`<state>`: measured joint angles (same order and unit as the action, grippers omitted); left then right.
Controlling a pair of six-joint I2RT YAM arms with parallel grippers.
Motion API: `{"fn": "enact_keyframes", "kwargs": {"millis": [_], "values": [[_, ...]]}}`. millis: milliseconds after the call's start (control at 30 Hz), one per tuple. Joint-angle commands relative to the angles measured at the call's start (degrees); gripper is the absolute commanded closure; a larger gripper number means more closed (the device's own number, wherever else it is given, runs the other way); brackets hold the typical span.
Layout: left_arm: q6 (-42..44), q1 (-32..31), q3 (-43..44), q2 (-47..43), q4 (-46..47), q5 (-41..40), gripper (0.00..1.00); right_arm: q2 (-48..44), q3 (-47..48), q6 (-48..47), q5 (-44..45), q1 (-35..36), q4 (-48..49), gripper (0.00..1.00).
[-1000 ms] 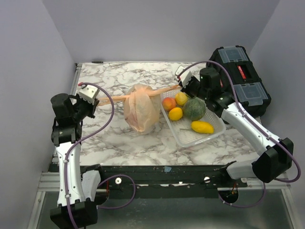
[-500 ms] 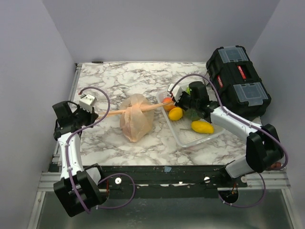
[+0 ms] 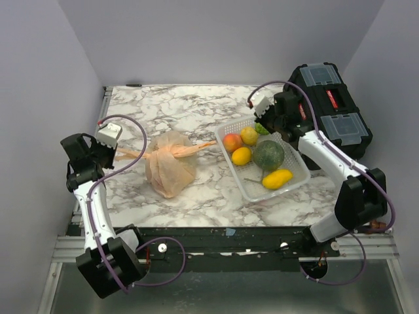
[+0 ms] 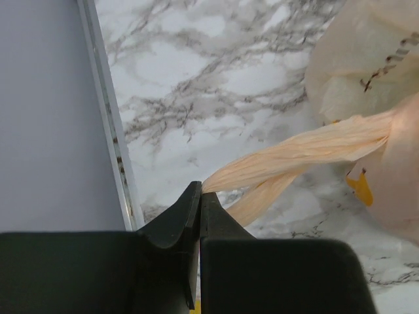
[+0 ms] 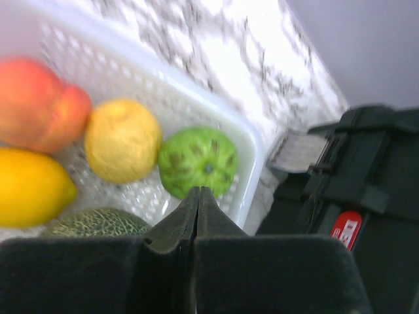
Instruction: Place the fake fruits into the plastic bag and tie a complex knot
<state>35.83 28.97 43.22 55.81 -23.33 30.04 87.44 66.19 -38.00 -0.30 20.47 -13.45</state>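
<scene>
While plastic bag (image 3: 169,171) lies bunched, basket (image 3: 254,186) holds fruits (image 3: 268,154).

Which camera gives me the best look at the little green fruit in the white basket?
The right wrist view: the green fruit is near the middle of the frame, close and nearly whole, in the basket's corner. The top view shows only a small green sliver of it at the basket's far corner. The left wrist view shows none of it.

robot lab cell: marble-patterned table (image 3: 196,108), plain grey walls (image 3: 222,39), black toolbox (image 3: 330,111)
</scene>
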Motion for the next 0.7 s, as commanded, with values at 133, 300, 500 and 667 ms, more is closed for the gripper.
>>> {"fn": "enact_keyframes", "kwargs": {"millis": [133, 300, 500, 667], "values": [[-13.22, -13.35, 10.65, -1.33, -4.26, 2.45, 1.00, 4.44, 17.31, 10.44, -17.18, 4.60, -13.72, 0.94], [-15.55, -15.94, 11.09, 0.31, -4.36, 1.77, 1.00, 8.26, 23.49, 6.60, -33.98, 5.27, -23.45, 0.30], [-17.43, -16.00, 9.93, 2.95, -3.11, 1.95, 1.00, 11.89, 21.98, -0.24, -35.59, 12.00, -23.78, 0.14], [-19.20, -15.97, 9.71, 4.59, -2.35, 2.10, 1.00, 16.11, 20.43, -1.61, -30.68, 17.17, -16.15, 0.14]]}}
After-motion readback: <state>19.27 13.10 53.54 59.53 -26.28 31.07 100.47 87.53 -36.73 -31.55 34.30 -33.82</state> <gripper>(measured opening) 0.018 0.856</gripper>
